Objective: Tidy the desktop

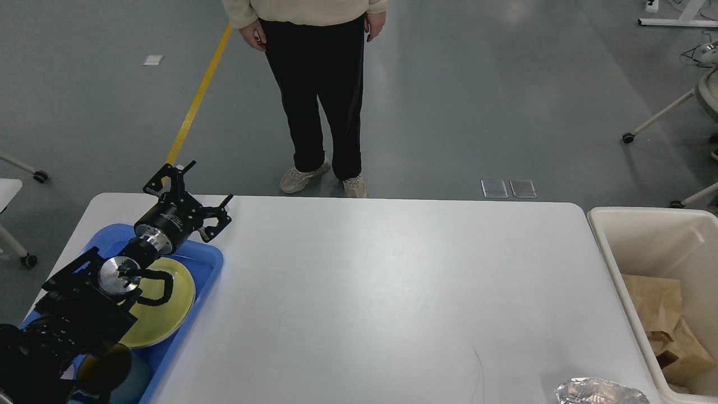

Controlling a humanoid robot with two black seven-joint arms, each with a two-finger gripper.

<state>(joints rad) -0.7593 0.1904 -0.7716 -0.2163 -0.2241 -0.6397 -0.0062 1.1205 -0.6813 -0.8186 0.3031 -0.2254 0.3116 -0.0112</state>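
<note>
Head view: left tool (pixel 193 193) splayed apart, empty, above the desktop (pixel 381 292).

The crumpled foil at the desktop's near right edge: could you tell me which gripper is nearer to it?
Only the left gripper shows, far across the desktop from the foil, above the blue tray. The right one is out of view.

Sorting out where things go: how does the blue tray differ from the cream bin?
The blue tray is shallow and lies on the desktop at its left end; the cream bin is deep and stands off its right end. The tray holds a yellow plate; the bin holds crumpled brown paper. Both are rectangular, open-topped containers.
</note>
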